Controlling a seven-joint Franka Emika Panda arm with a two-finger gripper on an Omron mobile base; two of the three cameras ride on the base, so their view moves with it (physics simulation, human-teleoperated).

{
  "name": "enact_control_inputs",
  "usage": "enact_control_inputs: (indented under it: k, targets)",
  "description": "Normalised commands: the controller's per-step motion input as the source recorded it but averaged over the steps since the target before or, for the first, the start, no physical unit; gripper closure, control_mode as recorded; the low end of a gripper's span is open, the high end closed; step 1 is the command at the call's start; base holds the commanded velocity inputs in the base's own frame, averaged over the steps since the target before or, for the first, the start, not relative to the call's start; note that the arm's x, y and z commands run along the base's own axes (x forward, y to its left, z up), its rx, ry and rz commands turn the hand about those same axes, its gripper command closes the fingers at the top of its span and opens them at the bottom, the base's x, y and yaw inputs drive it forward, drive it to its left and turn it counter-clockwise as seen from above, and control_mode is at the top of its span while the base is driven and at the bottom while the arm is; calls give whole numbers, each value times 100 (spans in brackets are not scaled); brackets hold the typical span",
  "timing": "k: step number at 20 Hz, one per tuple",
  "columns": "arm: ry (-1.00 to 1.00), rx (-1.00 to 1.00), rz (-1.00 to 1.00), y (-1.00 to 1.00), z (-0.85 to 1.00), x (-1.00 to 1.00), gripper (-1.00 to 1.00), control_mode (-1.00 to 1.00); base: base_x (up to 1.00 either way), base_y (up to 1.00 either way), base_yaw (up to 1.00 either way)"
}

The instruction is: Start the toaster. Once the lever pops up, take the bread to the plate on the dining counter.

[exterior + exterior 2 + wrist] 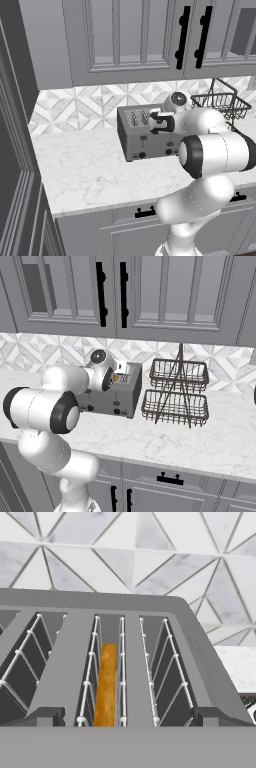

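Nearest to you in the hand view, the two small dark fingertips of the gripper (128,716) stand spread wide, one at each lower corner, pinching nothing, and they hang just above the top of the boxy grey metal four-slot toaster (145,132). Between them lies a slot with white wire guides, and deep in it sits the golden-tan slice of bread (106,684), on edge, its top well below the slot's rim. You may judge from this that the bread is loaded and sunk, but the pictures cannot tell you whether the lever is down or toasting has begun; the small dark levers and black knobs on the toaster's front face you in the left base view, below the hand. The lift and the carry to the plate are still to do. For room: the slot is narrow, so the guides crowd any finger entering it. The white marble worktop (85,167) lies open left of the toaster; to its right, near by, stands a dark two-tier wire basket rack (175,393). Behind, the patterned tile backsplash (150,557) and grey wall cabinets (165,296) overhead bound your upward pull.
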Motion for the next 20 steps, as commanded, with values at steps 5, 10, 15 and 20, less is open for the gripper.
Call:
enact_control_inputs:
  k: [5, 10, 15, 20]
  targets:
    - [0, 0, 0, 0, 0, 0, -100, -100, 0, 0, 0]
    - [0, 0, 0, 0, 0, 0, -100, -100, 0, 0, 0]
    - [0, 0, 0, 0, 0, 0, -100, -100, 0, 0, 0]
    - [0, 0, 0, 0, 0, 0, -100, -100, 0, 0, 0]
